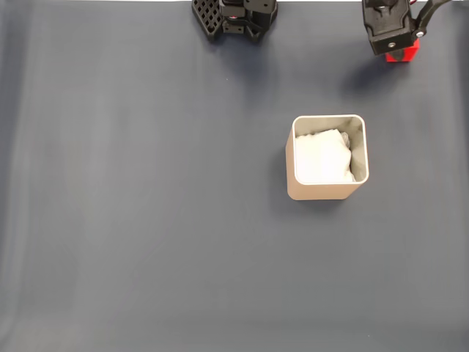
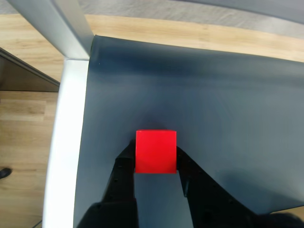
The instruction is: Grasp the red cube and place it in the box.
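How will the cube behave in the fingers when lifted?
The cube looks rigid with flat, plain faces, so the fingers on opposite sides should probably hold it squarely. It seems small and likely light. Its smooth faces might slip if the grip is loose.

Two cameras: one looking straight down, one riding the arm.

The fixed view is looking down from high above the table (image 1: 146, 220), taking in the claw (image 1: 399, 51) at its top right edge. The wrist view is sitting close behind the claw (image 2: 156, 159), facing forward past its tips toward the table's edge; both are sharing the dark surface just around the claw.
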Tool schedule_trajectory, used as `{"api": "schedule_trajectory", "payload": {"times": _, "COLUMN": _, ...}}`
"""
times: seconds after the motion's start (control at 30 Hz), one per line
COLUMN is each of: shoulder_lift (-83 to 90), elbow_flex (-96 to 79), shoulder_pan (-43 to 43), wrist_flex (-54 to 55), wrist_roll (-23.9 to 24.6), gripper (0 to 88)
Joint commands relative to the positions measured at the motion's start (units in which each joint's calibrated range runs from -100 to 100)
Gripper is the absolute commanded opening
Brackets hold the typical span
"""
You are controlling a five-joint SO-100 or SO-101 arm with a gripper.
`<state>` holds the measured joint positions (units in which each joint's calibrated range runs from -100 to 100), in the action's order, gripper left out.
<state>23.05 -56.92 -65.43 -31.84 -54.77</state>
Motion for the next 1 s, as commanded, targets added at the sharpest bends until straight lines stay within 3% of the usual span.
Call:
{"api": "schedule_trajectory", "payload": {"times": 0.0, "shoulder_lift": 1.92, "elbow_flex": 6.24, "shoulder_pan": 0.07, "wrist_flex": -5.62, "wrist_roll": 1.07, "gripper": 0.3}}
{"api": "schedule_trajectory", "payload": {"times": 0.53, "shoulder_lift": 4.6, "elbow_flex": 26.66, "shoulder_pan": 2.91, "wrist_flex": -28.85, "wrist_roll": 4.54, "gripper": 0.3}}
{"api": "schedule_trajectory", "payload": {"times": 0.97, "shoulder_lift": 5.38, "elbow_flex": 37.69, "shoulder_pan": 12.0, "wrist_flex": -41.65, "wrist_roll": 5.62, "gripper": 0.3}}
